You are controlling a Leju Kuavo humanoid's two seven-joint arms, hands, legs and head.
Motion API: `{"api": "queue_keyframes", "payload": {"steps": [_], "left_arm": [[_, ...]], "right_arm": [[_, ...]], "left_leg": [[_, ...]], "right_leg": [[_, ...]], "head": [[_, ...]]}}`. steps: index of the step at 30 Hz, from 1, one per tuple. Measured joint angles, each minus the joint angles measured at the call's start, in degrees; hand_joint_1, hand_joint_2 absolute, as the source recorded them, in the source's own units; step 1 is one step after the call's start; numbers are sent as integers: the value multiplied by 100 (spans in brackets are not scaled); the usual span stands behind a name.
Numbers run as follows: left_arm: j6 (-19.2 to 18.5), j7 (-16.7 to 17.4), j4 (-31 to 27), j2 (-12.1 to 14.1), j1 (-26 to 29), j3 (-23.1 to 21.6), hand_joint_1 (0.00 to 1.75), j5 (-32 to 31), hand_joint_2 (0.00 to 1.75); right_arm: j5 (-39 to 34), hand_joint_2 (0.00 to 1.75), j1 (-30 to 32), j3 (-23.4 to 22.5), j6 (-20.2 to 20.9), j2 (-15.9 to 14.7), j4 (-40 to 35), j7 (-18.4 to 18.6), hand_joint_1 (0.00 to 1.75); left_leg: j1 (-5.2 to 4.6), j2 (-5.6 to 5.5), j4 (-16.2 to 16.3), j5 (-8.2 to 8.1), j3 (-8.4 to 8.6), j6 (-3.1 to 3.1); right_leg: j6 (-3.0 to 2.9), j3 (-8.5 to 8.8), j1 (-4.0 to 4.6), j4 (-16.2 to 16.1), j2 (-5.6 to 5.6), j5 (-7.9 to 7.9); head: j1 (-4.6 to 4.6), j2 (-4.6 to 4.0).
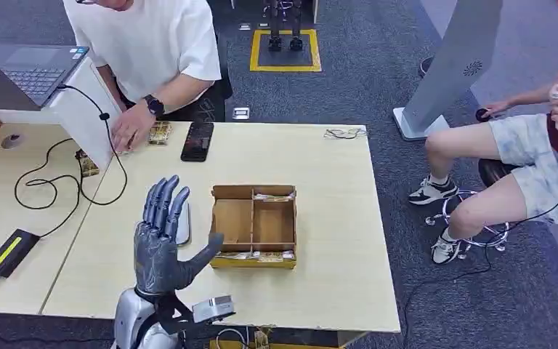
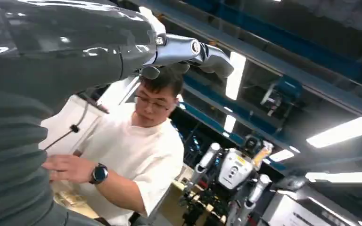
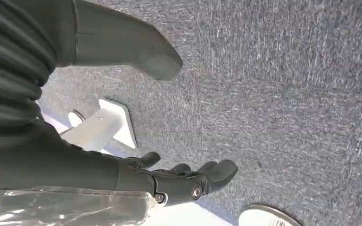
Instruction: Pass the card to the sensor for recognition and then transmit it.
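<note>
My left hand [image 1: 161, 243] is raised over the table's near left part, fingers spread and straight, holding nothing. The left wrist view shows its fingers [image 2: 188, 49] stretched out against the ceiling. Just behind it a pale flat piece [image 1: 184, 224] lies on the table, partly hidden, and I cannot tell what it is. To its right stands a cardboard box [image 1: 254, 225] with compartments, with cards along its front edge [image 1: 256, 256]. A small stack of cards [image 1: 160, 133] lies at the far edge by a person's hand [image 1: 131, 131]. My right hand [image 3: 179, 181] hangs over the carpet, fingers apart, empty.
A black flat device [image 1: 197, 140] lies at the table's far edge. A person in a white shirt [image 1: 152, 43] leans over the far left corner. A laptop [image 1: 33, 69], black cable [image 1: 80, 193] and power adapter [image 1: 7, 251] occupy the left table. Another person [image 1: 523, 160] sits at the right.
</note>
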Motion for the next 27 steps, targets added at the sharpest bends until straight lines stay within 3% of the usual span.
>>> {"api": "queue_keyframes", "payload": {"steps": [6, 18, 27], "left_arm": [[-15, 376, 2, 199, -305, -538, 0, -480, 175], [-24, 443, 2, 371, -498, -891, 0, -528, 175], [-461, 736, 212, 415, -788, -1201, 0, -566, 175]], "right_arm": [[0, 175, -11, 44, -70, -15, 24, 24, 0], [0, 175, -21, 90, -103, -70, 96, 24, 0], [0, 175, -55, 256, -205, -192, 363, 144, 0]], "left_leg": [[0, 0, 0, 0, 1, 0], [0, 0, 0, 0, 1, 0], [0, 1, 0, 1, 2, 0]], "right_leg": [[0, 1, 0, 0, 2, 1], [0, 0, 0, 0, 2, 0], [0, 0, 0, 0, 3, 1]], "head": [[0, 0], [0, 0], [0, 0]]}}
